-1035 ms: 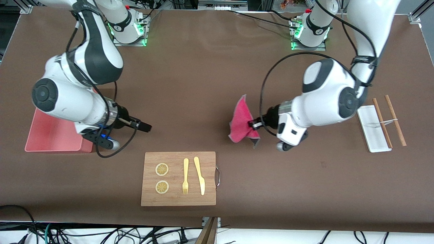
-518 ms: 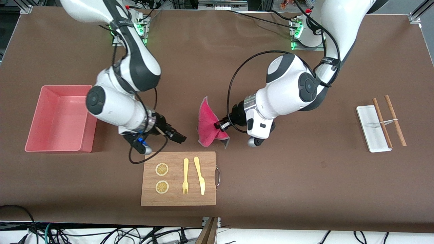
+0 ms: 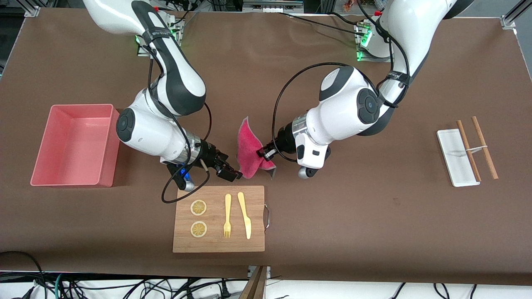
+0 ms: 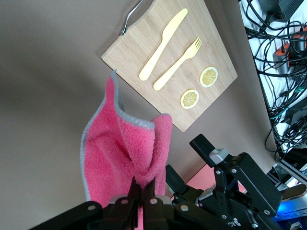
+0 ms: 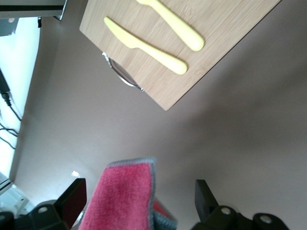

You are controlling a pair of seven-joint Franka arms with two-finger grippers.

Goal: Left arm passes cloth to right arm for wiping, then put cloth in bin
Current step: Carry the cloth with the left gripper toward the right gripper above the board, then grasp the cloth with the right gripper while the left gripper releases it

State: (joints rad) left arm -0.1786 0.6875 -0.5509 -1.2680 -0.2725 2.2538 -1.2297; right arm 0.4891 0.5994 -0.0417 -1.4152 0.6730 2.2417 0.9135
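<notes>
A brown counter carries the bin toward the right arm's end from the cutting board. Above the board, the right hand is spread around the cloth, which the left hand pinches.

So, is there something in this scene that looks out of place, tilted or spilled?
Nothing stands out. The cloth hangs bunched from the shut left gripper, with the open right gripper at its lower edge, as a handover should look. The cutlery lies straight on the cutting board, and the bin sits upright.
</notes>
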